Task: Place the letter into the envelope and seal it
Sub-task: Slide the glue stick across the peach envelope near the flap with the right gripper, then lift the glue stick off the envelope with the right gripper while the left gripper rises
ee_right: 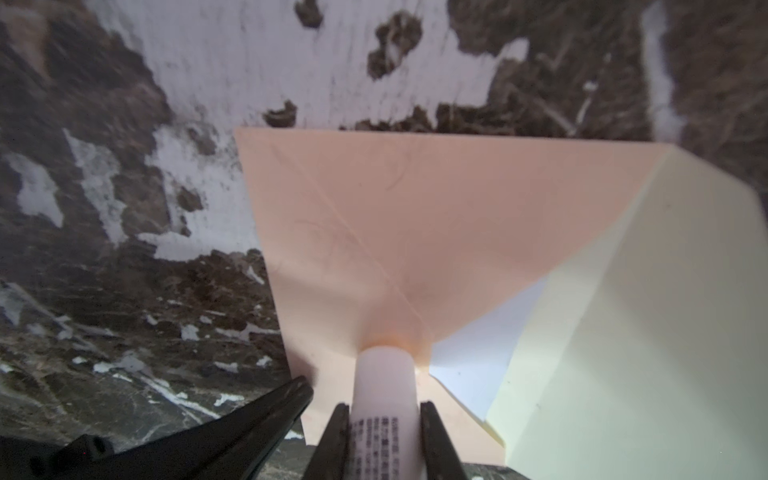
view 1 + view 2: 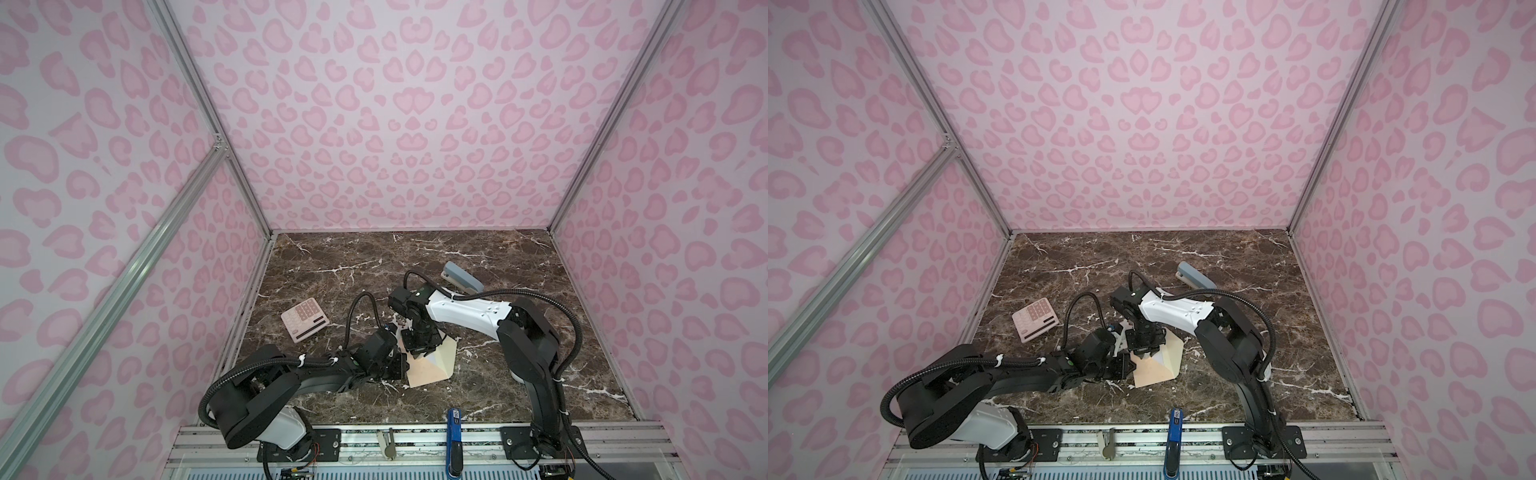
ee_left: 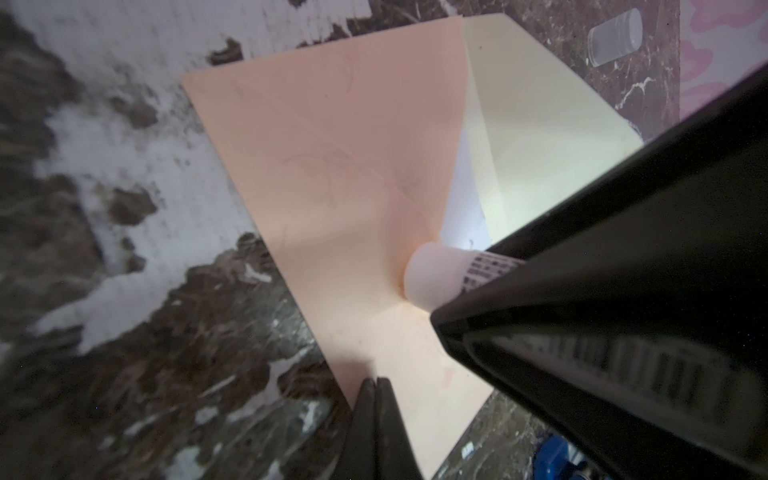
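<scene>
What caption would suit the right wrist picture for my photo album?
Right gripper presses a white glue stick onto the peach envelope, letter peeking out beneath its open flap.

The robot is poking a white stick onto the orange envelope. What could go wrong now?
1. The white stick, probably glue, held in the right gripper, presses where the paper puckers, so the envelope could crease or tear.
2. The letter shows right beside the tip, so glue might smear on it.
3. Only the shut left gripper sits at the envelope's edge, so it could slide.
</scene>
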Robot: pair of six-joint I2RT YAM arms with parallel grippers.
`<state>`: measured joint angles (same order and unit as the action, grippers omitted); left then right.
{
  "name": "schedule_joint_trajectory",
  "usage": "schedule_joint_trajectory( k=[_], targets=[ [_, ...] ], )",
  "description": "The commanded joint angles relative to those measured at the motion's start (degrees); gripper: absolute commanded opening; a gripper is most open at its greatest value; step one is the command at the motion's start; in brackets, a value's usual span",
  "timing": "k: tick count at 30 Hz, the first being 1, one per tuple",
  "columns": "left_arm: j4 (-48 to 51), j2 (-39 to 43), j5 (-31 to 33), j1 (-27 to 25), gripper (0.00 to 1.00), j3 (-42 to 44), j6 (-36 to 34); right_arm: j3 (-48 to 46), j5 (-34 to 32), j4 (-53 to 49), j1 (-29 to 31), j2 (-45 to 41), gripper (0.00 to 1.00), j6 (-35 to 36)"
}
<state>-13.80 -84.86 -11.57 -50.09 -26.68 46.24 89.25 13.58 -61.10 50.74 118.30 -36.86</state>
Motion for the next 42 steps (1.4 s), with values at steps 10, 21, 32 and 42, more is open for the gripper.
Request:
schedule_joint_trajectory(
  k=[10, 21, 32, 42],
  targets=[
    [1.34, -0.41, 0.41, -0.01, 0.04, 0.83, -0.1, 0.13, -3.1, -1.99, 0.31, 2.11, 0.02, 0.21],
    [1.31, -0.51, 0.41, -0.01, 0.04, 0.91, -0.17, 0.31, -6.55, -3.54, 0.15, 2.46, 0.02, 0.04],
    [1.21, -0.48, 0.41, -0.03, 0.04, 0.94, -0.01, 0.4, -6.1, -3.25, -0.16, 1.23, 0.02, 0.13],
    [2.55, -1.63, 0.61, 0.16, 0.04, 0.44, -0.25, -1.23, -5.04, -2.57, -2.48, -5.52, 0.01, 0.65]
  ],
)
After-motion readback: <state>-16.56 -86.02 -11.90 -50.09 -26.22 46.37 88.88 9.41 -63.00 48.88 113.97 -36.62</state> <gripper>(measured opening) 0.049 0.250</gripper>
